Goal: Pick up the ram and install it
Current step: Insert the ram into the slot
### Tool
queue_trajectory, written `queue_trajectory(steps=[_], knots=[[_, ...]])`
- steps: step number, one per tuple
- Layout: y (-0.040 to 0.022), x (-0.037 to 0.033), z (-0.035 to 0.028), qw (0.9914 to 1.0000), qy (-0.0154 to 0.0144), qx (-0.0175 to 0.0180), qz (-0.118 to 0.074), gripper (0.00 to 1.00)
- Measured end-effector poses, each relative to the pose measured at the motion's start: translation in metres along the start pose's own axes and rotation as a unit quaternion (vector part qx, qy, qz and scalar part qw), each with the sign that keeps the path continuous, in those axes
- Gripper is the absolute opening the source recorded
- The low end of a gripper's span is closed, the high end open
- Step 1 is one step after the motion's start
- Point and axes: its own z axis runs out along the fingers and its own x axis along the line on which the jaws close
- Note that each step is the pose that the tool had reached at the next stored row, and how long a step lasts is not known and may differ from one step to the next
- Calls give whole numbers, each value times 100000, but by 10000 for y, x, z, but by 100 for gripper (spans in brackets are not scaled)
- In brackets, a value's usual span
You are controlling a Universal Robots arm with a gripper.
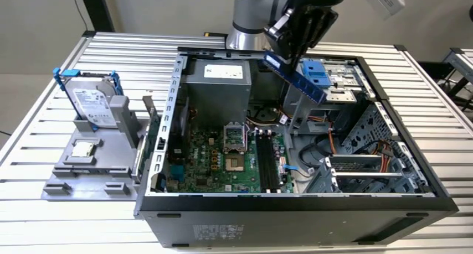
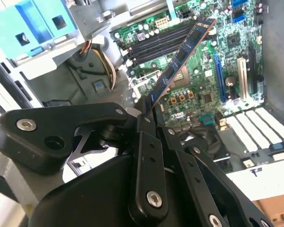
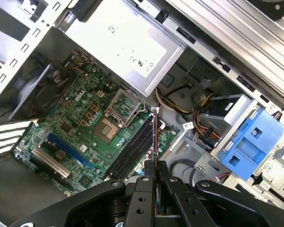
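Nearest in the exterior view is the open computer case (image 1: 296,207), which lies on its side on the slatted table (image 1: 44,232). Inside it the green motherboard (image 1: 214,165) lies flat. Its black memory slots (image 1: 267,162) run along the right part of the board, and as far as I can see no stick sits in them. To the left of the case, a grey holder (image 1: 88,171) carries the small CPU chip (image 1: 81,149) and, farther back, the hard drive (image 1: 92,102) in its blue bracket.

Farther away, above the far part of the case, the gripper (image 1: 287,53) is clamped narrowly near the middle of the ram (image 1: 303,79). The ram hangs tilted in the air and touches nothing else. In the second wrist view the ram (image 2: 180,56) reaches out from the fingers (image 2: 144,142) over the motherboard, well apart from the slots below.

I judge that the picking up is done, and that seating the ram in a slot is not yet done.
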Motion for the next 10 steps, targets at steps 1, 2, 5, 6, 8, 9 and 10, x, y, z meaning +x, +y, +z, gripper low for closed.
queue_trajectory(steps=[1,2,5,6,8,9,10], knots=[[0,0,0,99997,-33,4,735,0],[0,0,0,99988,-70,8,1517,0],[0,0,0,99932,-171,21,3673,0],[0,0,0,99902,-206,25,4425,0],[0,0,0,99829,-275,29,5844,0],[0,0,0,99784,-307,36,6556,0],[0,0,1,99737,-341,37,7236,0]])
